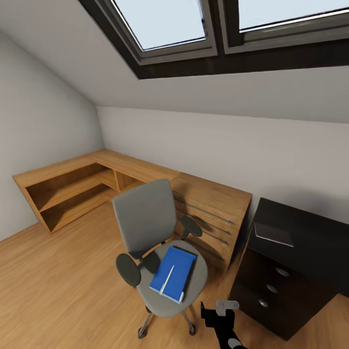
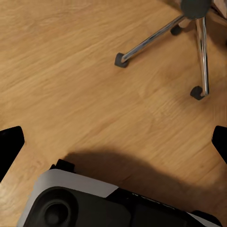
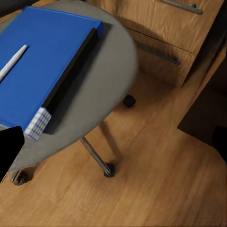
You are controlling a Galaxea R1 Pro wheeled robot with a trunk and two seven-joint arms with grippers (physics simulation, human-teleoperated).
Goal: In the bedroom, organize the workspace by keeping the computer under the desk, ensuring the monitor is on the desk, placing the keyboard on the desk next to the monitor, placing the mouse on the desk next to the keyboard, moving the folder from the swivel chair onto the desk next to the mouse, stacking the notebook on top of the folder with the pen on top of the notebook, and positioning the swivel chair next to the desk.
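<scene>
Chair [image 1: 150,228] sits at center of my head view, grey seat and back, black armrests, silver wheeled base on the wood floor [image 1: 58,286]. Folder [image 1: 173,272], bright blue, lies flat on the seat, with the pen [image 1: 166,279], a thin white stick, resting on top of it along its length. Right wrist view shows the same folder [image 3: 42,61] and pen [image 3: 12,61] on the seat, a checkered pale edge poking out from under the folder at one corner; I can't tell what it belongs to. Desk [image 1: 310,237], black top with dark drawers and 3 round silver knobs, stands at 4 o'clock from the chair, well apart from it. Notebook [image 1: 274,233], thin grey with a pale edge, lies flat on the desk top. Light wood cabinet [image 1: 208,213] with long bar handles stands just behind the chair at 1 o'clock, joined to low open shelves [image 1: 68,194] running to 10 o'clock under the sloped wall and skylights [image 1: 165,24].

Right gripper [image 1: 220,310] shows at 6 o'clock in my head view, near the chair base, touching nothing; fingers spread wide with nothing between them. Left gripper [image 2: 113,142] hangs over bare floor, its dark fingertips [image 2: 9,142] far apart at the frame edges, empty, with 2 chair legs [image 2: 156,38] beyond it.
</scene>
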